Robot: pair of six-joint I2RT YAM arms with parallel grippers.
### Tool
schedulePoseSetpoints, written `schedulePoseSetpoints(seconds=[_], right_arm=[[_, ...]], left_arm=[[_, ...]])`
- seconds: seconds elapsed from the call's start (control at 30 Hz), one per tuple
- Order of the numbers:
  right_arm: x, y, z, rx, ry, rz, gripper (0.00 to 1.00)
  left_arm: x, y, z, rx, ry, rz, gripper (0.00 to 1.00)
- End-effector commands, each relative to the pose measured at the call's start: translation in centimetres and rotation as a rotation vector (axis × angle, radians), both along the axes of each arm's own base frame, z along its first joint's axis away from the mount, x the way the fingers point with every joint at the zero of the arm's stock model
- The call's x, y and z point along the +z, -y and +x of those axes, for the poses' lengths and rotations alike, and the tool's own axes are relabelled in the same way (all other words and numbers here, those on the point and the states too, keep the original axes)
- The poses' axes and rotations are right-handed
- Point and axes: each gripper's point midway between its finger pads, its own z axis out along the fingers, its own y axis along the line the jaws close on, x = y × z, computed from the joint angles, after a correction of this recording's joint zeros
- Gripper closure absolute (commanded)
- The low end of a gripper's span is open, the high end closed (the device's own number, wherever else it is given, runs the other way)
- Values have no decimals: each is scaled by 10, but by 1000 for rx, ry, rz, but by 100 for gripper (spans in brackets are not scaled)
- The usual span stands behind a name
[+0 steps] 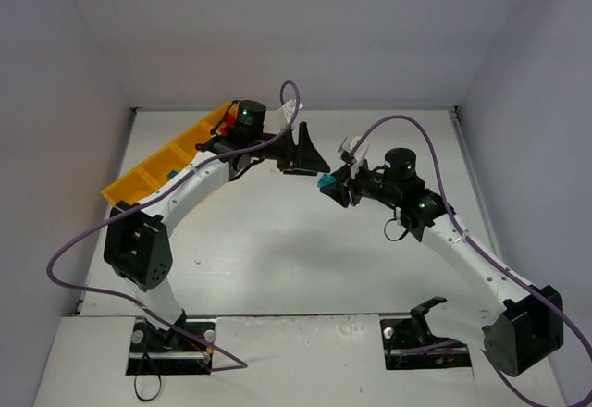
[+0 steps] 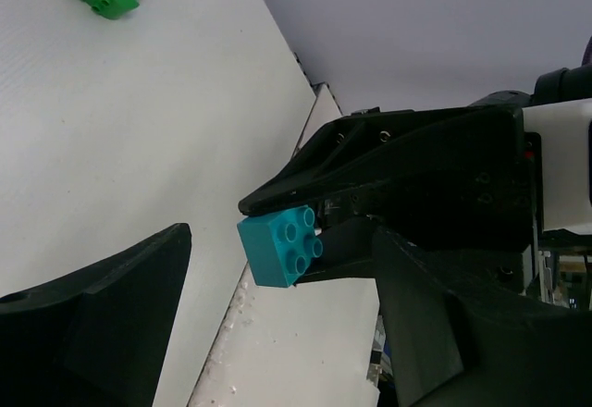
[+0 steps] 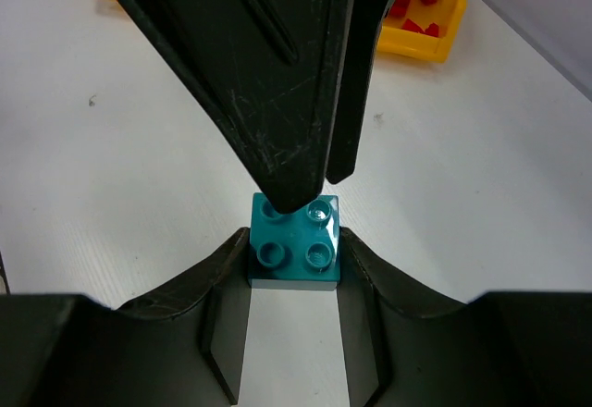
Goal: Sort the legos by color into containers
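Teal brick (image 3: 296,242) clamped in right gripper (image 1: 335,187) above surface (image 1: 277,259), well right of tray (image 1: 153,174), left gripper (image 1: 307,155) spread wide, empty, just beside brick on tray's side, red bricks (image 3: 421,0) in tray's end compartment.

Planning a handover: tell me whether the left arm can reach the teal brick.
Probably yes: the open left tool sits right at the teal brick with nothing between, though the right tool grips its sides.
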Motion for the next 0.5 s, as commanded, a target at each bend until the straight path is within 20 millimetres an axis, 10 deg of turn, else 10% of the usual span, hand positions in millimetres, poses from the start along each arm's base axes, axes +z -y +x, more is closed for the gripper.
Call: schedulePoseSetpoints(seconds=[0.0, 0.3, 0.47], right_arm=[[37, -3, 3, 13, 121, 47, 96], [42, -2, 5, -1, 135, 50, 95], [42, -1, 6, -11, 143, 48, 95]], left_arm=[[39, 5, -14, -76, 95, -91, 28], [24, 21, -29, -146, 44, -64, 34], [23, 25, -30, -156, 30, -62, 57]])
